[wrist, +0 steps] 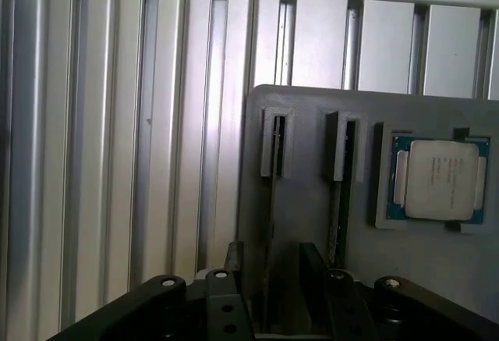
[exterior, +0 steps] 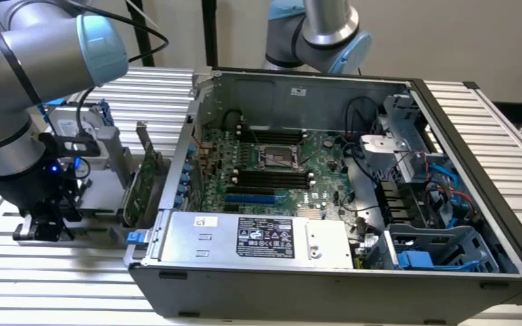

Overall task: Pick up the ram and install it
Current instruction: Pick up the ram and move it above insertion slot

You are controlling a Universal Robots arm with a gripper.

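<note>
"Ribbed aluminium tabletop (exterior: 52, 278), pale wall behind, and an open computer case (exterior: 334, 299) lying on its side on the slats. Where is the arm?"

"The arm (exterior: 25, 88) stands at the exterior view's left, outside the case, reaching down to a grey holder (wrist: 304, 200) on the tabletop. Its pincer (wrist: 273, 278) hangs low over that holder."

"And the ram?"

"The ram (wrist: 270, 224) stands on edge in a narrow slot of the holder. From the wrist view it is just a thin dark line. It runs straight between the two fingers (wrist: 312, 267) — one finger on each side of it."

"Clenched on it?"

"No, the pincer is released. The fingers stand apart, with a gap showing on either side of the ram, so nothing is grasped."

"What else sits in the holder?"

"A second slot (wrist: 343, 150) just beside the first, with another thin edge-on strip below it. Further along, a processor (wrist: 440, 179) lies flat in a square recess. In the exterior view a green expansion card (exterior: 147, 187) stands upright between the holder and the case."

"And inside the case?"

"The motherboard (exterior: 325, 153) lies flat on the bottom, its dark memory slots (exterior: 270, 178) near the middle — well apart from the ram. A power supply (exterior: 252, 238) with a label sits at the near wall. A second arm (exterior: 320, 30) rises behind the case."
</note>
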